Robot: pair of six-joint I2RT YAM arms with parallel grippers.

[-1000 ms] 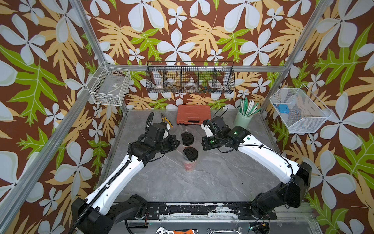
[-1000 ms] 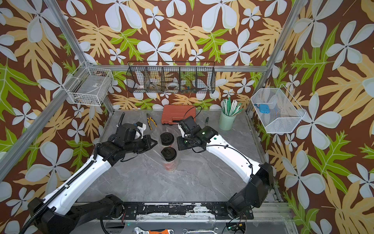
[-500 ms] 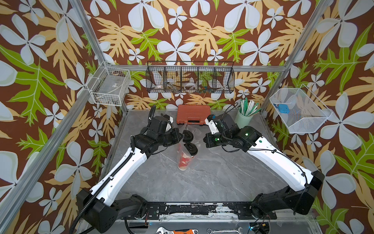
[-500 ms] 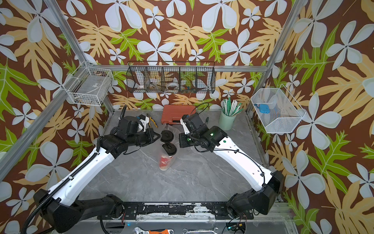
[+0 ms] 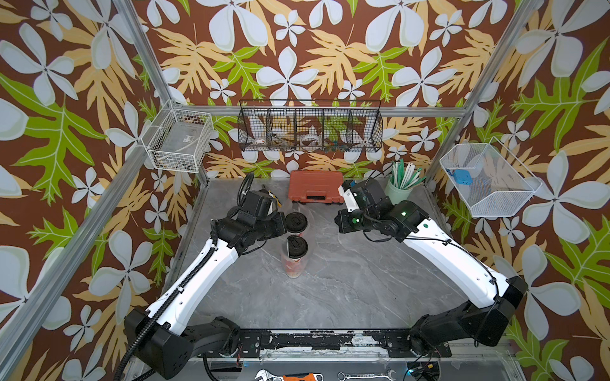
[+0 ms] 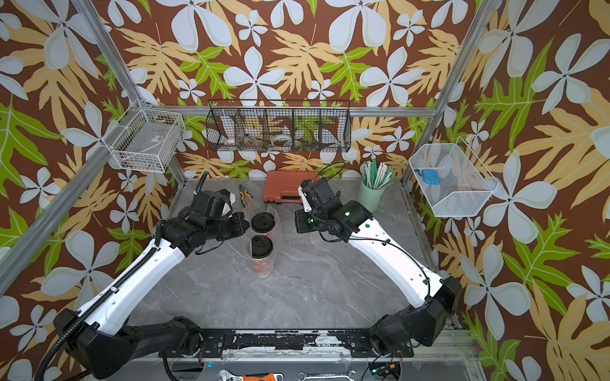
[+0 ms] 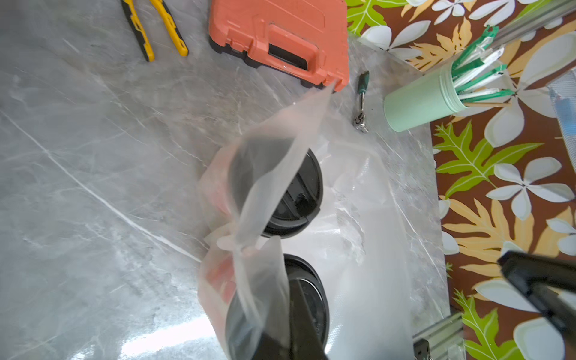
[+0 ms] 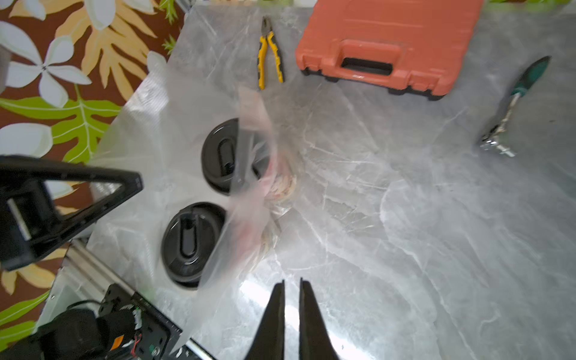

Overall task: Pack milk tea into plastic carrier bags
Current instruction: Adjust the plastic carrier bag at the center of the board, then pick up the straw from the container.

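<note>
Two milk tea cups with black lids stand mid-table in both top views, the far one (image 5: 296,223) (image 6: 263,222) and the near one (image 5: 294,260) (image 6: 261,260), which leans slightly. Clear plastic carrier bags (image 7: 274,156) (image 8: 249,218) wrap both cups. Film rises past the lids (image 7: 299,193) (image 8: 190,243). My left gripper (image 5: 282,227) (image 7: 277,343) is beside the far cup, shut on the bag film of the near cup. My right gripper (image 5: 338,222) (image 8: 292,283) hangs right of the cups, its jaws a narrow gap apart with nothing between them.
An orange tool case (image 5: 315,189) lies at the back. Right of it stands a mint cup of straws (image 5: 397,193). Yellow pliers (image 6: 244,194) and a ratchet (image 8: 505,124) lie near the case. Wire baskets (image 5: 310,128) hang on the walls.
The right gripper let go of the bag, parted slightly and drew back to the right. The near cup was leaning half a second ago and now stands nearly upright again.
</note>
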